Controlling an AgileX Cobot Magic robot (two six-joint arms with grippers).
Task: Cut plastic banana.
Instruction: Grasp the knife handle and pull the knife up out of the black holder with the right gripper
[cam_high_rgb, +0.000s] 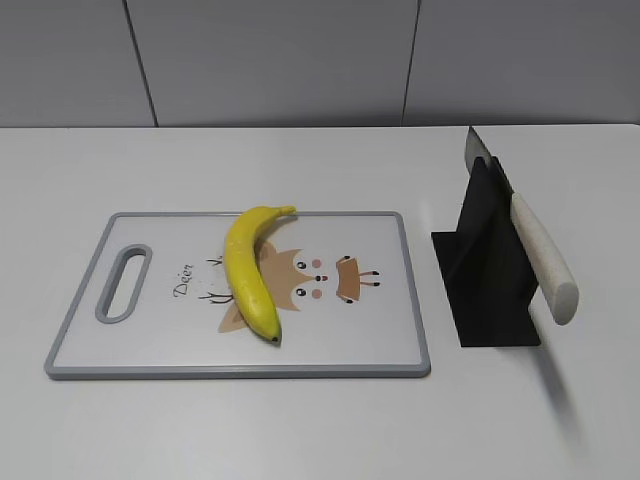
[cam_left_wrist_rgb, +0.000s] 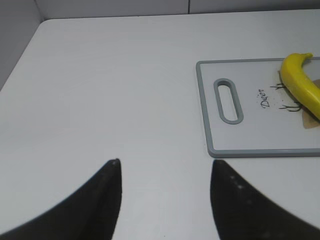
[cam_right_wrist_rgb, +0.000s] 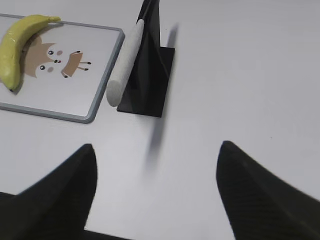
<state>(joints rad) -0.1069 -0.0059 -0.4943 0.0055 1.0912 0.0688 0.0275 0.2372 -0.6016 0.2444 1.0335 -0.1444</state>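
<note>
On the cutting board (cam_high_rgb: 380, 330), plastic banana (cam_high_rgb: 249, 270), seemingly whole.

Each pincer (cam_left_wrist_rgb: 165, 200) (cam_right_wrist_rgb: 155, 195) has curved, tapering black fingers (matte, faintly textured).

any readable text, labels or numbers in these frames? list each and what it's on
"Deer": script lettering printed on the cutting board, between its handle slot and the cartoon deer face, beside the plastic banana. The left wrist view shows it too.
No other text: none shows on the knife, the black knife stand or the table.
</note>
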